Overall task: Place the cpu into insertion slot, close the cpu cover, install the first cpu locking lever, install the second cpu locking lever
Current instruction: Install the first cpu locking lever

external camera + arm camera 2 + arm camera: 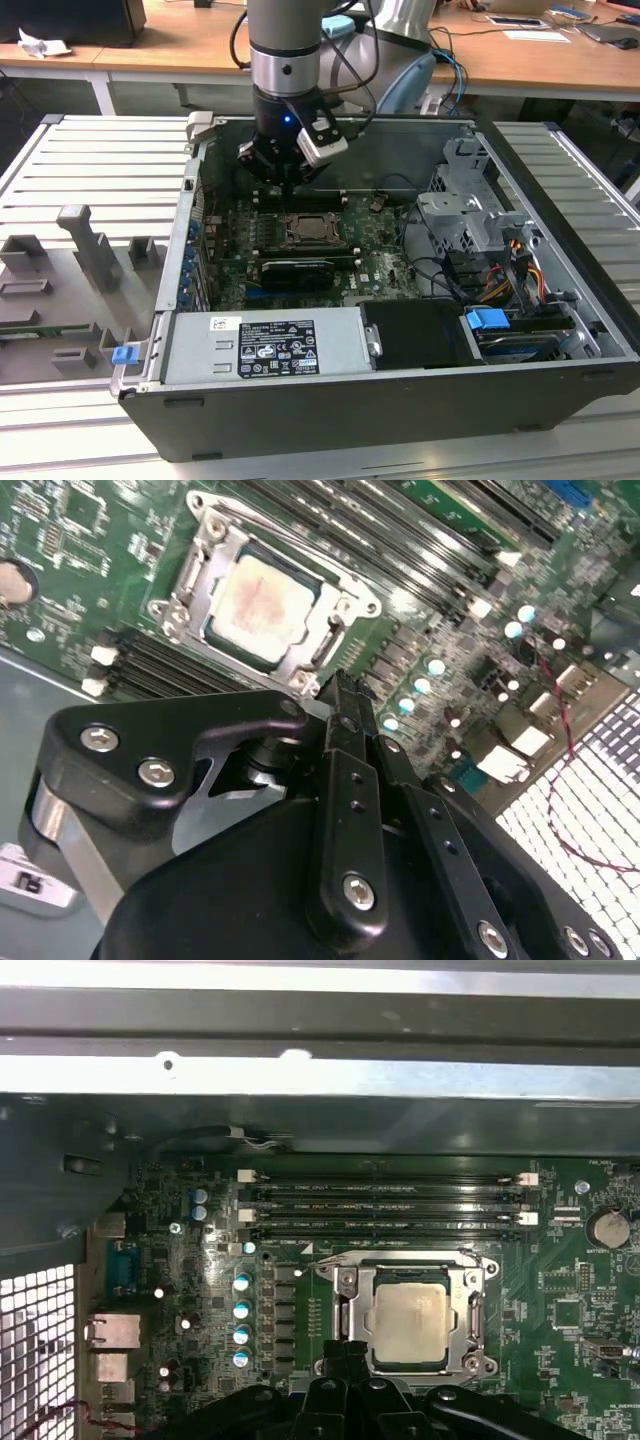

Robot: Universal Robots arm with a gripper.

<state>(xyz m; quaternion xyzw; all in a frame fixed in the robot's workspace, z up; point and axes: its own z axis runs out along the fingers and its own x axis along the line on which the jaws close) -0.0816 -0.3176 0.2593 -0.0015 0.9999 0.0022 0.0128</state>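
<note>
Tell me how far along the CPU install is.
Done: the cpu is seated with the cpu cover down around it. In hand: nothing; the claw hovers shut at the cover's edge. Left: a locking lever lies along the cover, but I cannot tell whether either is latched.

The pale silver-beige cpu lies flat in the insertion slot, mid-motherboard. The silver-grey cpu cover lies closed, framing its face.

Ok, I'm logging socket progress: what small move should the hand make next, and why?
Probably lower the hand toward the edge of the cpu cover beneath it: the cover lies flat around the seated cpu, so a locking lever seems due, though latching is unclear.
</note>
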